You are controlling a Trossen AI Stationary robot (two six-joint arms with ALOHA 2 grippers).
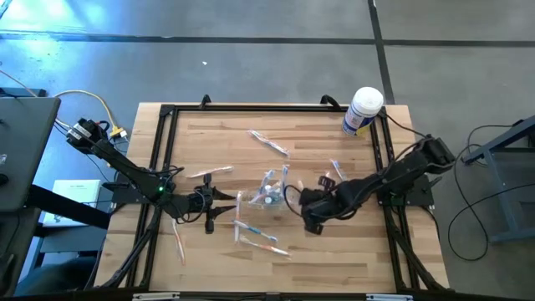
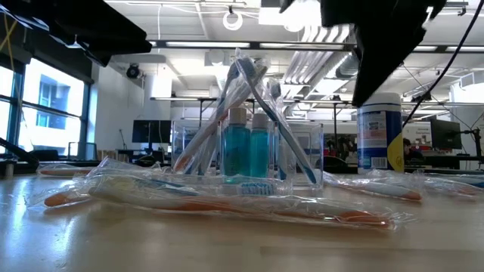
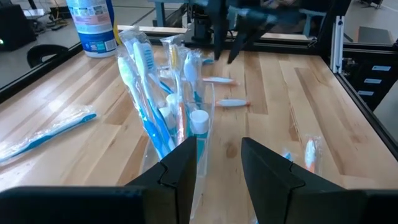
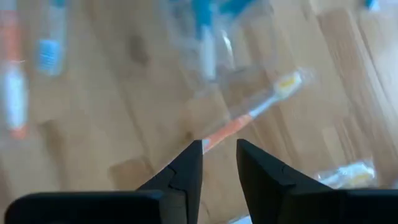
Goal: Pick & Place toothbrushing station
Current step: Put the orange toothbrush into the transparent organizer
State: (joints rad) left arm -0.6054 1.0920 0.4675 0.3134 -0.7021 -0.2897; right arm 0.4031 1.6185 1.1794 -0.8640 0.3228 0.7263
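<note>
The toothbrushing station (image 1: 266, 196) is a clear plastic holder standing upright on the table's middle. It holds blue and white toothbrushes and two small blue bottles (image 2: 249, 151). My left gripper (image 1: 227, 206) is open and well above the table at the holder's left end. In the left wrist view (image 3: 217, 165) its fingers reach level toward the holder (image 3: 180, 118), and a clear wall edge (image 3: 204, 174) shows between them. My right gripper (image 1: 308, 221) is open just right of the holder, above the table. It points down over a wrapped orange toothbrush (image 4: 249, 112). My left gripper comes level from the table's left at the holder's left end wall (image 3: 204, 174), with the fingers short of and above that wall. They do not touch it. The holder stands upright on the table.
A white canister with a blue label (image 1: 364, 110) stands at the far right corner. Wrapped toothbrushes lie scattered at the far middle (image 1: 269, 144), the left (image 1: 209, 172), the near middle (image 1: 255, 238) and the near left (image 1: 178, 238). A black frame (image 1: 163, 150) borders the table.
</note>
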